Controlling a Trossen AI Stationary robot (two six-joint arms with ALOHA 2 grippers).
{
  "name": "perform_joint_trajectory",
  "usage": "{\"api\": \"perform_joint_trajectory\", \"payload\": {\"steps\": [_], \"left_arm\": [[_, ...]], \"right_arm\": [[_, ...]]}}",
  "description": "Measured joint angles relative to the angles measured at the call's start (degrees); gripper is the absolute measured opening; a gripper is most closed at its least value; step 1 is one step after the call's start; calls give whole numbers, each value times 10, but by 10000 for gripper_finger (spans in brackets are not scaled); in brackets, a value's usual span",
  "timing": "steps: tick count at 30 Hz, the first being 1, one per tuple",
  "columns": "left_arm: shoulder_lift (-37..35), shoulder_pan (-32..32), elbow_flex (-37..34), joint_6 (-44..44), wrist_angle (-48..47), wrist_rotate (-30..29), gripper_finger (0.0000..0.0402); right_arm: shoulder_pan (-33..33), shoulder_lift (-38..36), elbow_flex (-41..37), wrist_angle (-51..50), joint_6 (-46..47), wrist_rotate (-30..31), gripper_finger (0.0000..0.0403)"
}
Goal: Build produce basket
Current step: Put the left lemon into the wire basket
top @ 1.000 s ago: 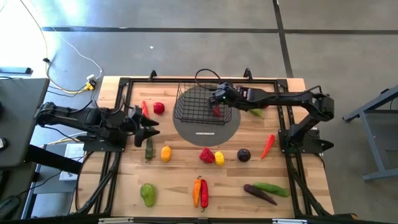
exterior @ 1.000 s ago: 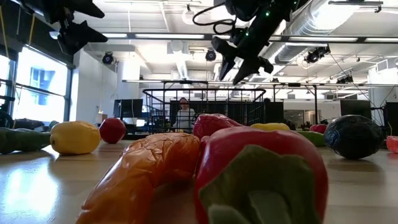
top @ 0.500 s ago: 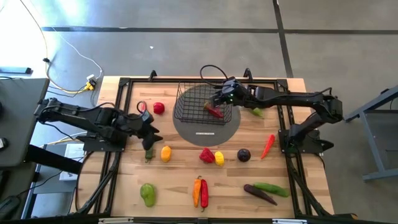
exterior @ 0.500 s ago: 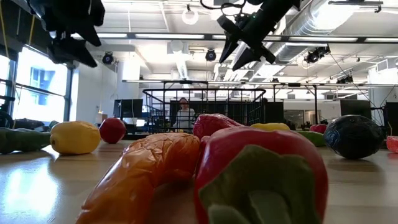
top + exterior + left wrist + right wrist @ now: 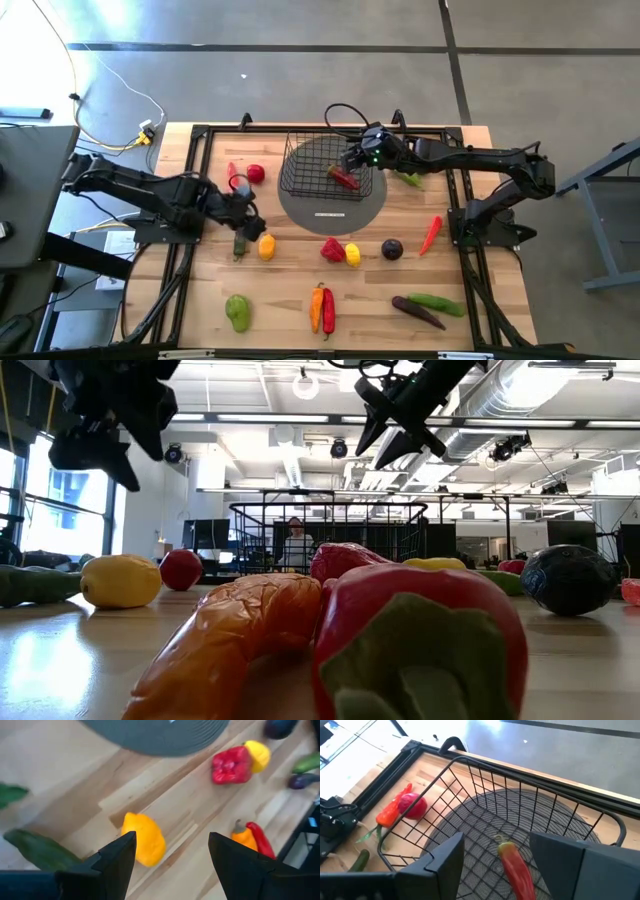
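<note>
Left gripper (image 5: 170,865) is spread apart, empty, above and just short of the yellow lemon (image 5: 144,839); move over it while lowering and straddle its middle. Right gripper (image 5: 495,865), also apart and empty, hangs over the basket (image 5: 470,800) with a red pepper (image 5: 516,865) beneath.

Black wire basket (image 5: 327,167) upright on grey mat, red pepper (image 5: 345,178) lying inside. Remaining produce (image 5: 340,251) scattered on counter: lemons, peppers, tomato, eggplants, pear.

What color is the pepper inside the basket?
Red pepper with a green stem; right wrist view shows it best.

Grey concrete floor (image 5: 300,60), exposed ceiling ducts (image 5: 560,400), tall window (image 5: 60,500)
</note>
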Motion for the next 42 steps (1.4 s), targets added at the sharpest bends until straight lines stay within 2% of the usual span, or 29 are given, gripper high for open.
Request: {"api": "perform_joint_trajectory", "payload": {"steps": [14, 22, 29, 36, 42], "left_arm": [[55, -48, 0, -121, 10, -15, 241], [82, -77, 0, -178, 10, -66, 241], [118, -80, -1, -219, 15, -69, 241], [159, -80, -1, -223, 67, -69, 241], [196, -81, -1, -233, 67, -69, 241]], "right_arm": [[0, 0, 0, -6, -53, -21, 209], [0, 0, 0, -19, -65, -22, 209], [0, 0, 0, -26, -67, -25, 209], [0, 0, 0, -26, -67, -25, 209], [0, 0, 0, -26, -66, -25, 209]]}}
